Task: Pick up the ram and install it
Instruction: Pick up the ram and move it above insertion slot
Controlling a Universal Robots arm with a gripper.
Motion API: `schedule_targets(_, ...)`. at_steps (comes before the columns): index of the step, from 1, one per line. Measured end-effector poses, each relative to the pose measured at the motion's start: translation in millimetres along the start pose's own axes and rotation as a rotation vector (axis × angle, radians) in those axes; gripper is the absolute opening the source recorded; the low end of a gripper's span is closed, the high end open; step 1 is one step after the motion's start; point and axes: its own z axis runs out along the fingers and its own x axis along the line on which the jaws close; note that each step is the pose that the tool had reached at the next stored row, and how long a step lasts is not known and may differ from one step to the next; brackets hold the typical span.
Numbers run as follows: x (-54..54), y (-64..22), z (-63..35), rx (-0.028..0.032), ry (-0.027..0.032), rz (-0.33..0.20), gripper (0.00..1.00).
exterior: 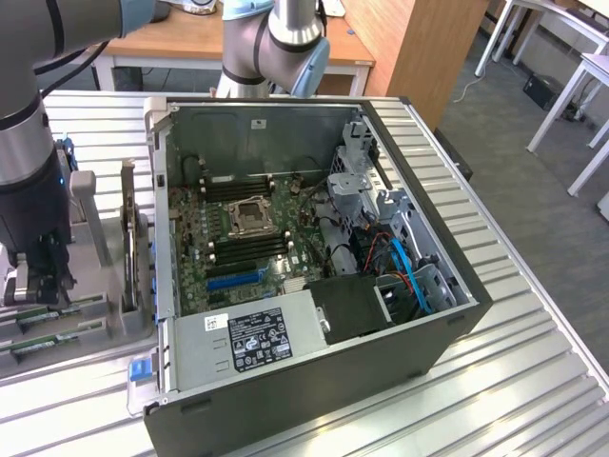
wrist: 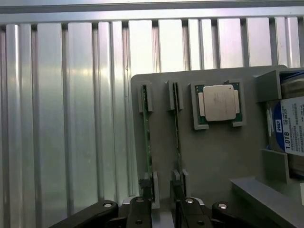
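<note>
Black two-finger gripper (wrist: 161,216) hangs partly open, nothing held, over one end of the grey plastic parts tray (wrist: 213,156). The ram, a thin green circuit-board stick (wrist: 147,142), stands on edge in its slot beside a 2nd stick (wrist: 176,137). Best approach, imo: centre on one stick only, drop straight, pinch the flat sides. Silver hard drive (wrist: 290,126) label reads "WD 1.0TB".

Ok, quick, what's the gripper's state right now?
Gripper: open, holding nothing, just above the ram sticks in the grey tray.
</note>
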Motion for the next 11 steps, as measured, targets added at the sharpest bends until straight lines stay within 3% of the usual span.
schedule_targets(11, 0.1, -0.2, 4.7, -0.0009, 0.0086, -0.049, 0.3)
